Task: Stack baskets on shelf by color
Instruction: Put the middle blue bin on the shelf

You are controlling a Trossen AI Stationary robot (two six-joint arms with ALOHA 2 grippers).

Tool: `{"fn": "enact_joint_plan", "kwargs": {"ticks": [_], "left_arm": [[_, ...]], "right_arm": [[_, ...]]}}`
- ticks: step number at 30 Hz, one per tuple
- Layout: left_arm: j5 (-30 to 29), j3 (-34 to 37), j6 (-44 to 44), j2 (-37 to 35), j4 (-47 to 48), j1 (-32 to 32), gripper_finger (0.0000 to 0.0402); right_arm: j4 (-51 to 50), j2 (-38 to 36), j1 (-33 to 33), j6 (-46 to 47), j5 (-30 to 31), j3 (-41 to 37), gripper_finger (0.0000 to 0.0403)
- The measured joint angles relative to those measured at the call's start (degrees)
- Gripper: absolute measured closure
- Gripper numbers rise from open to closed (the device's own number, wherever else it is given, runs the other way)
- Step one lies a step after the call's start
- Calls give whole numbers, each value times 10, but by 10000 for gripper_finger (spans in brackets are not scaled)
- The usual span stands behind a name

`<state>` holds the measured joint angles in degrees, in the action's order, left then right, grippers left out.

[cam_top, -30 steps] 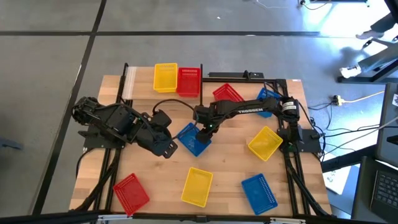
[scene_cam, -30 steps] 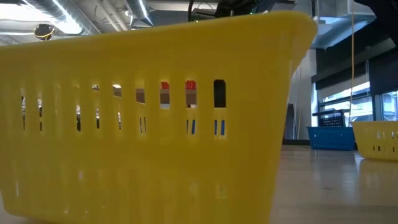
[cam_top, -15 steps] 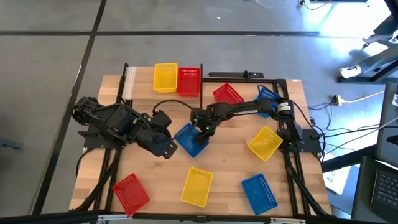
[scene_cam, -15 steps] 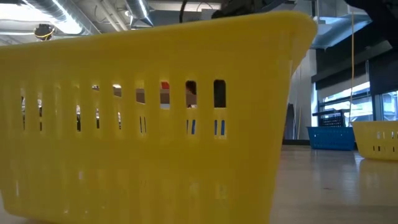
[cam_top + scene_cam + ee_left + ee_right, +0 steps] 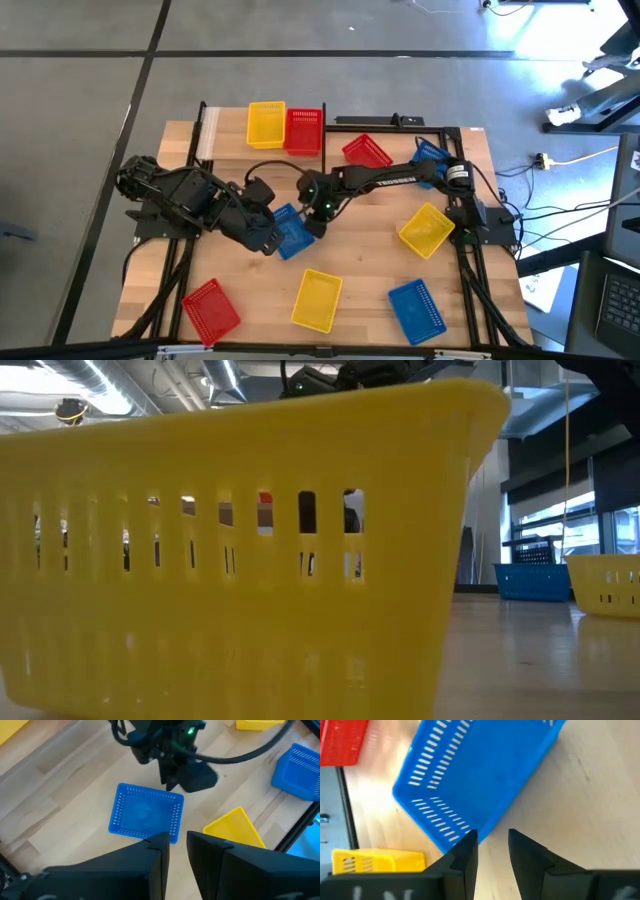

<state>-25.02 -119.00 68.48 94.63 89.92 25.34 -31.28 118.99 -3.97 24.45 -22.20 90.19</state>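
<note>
A blue basket point(image 5: 292, 234) lies on the wooden table's middle, also seen in the left wrist view point(image 5: 146, 815) and the right wrist view point(image 5: 480, 775). My right gripper point(image 5: 318, 206) stands open at its right-hand far side, slanting down. My left gripper point(image 5: 267, 239) hovers open just left of the basket and above it, touching nothing. A yellow basket point(image 5: 265, 123) and a red basket point(image 5: 304, 130) stand side by side at the shelf point(image 5: 206, 135) on the far edge. My right gripper meets the blue basket at its far side wall point(image 5: 165, 794), near one corner. The fingertips point(image 5: 470, 842) come slanting down from the table's right and rest against the wall's top rim. Nothing lies between the fingers. The basket sits flat on the table.
Loose baskets lie around: red point(image 5: 365, 150) and blue point(image 5: 432, 152) at the far right, yellow point(image 5: 426, 230) at the right, blue point(image 5: 415, 308), yellow point(image 5: 317, 298) and red point(image 5: 211, 308) along the near edge. That near yellow basket point(image 5: 240, 560) fills the low view.
My right gripper has gone toward the table's left and slightly near, rolling its wrist. The blue basket has slid along the table with it toward my left gripper and turned a little. It stays flat on the wood.
</note>
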Motion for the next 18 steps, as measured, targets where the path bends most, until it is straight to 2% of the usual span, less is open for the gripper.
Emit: {"fn": "enact_joint_plan", "kwargs": {"ticks": [8, 11, 18], "left_arm": [[30, 0, -28, 0, 1, -7, 343], [34, 5, -29, 0, 0, -11, 343], [52, 89, -27, -21, 1, -22, 343]], "right_arm": [[-26, -52, 12, -85, -2, 0, 299], [-34, -86, 25, -101, 17, 0, 299], [-41, -182, 50, -131, 54, 0, 299]]}}
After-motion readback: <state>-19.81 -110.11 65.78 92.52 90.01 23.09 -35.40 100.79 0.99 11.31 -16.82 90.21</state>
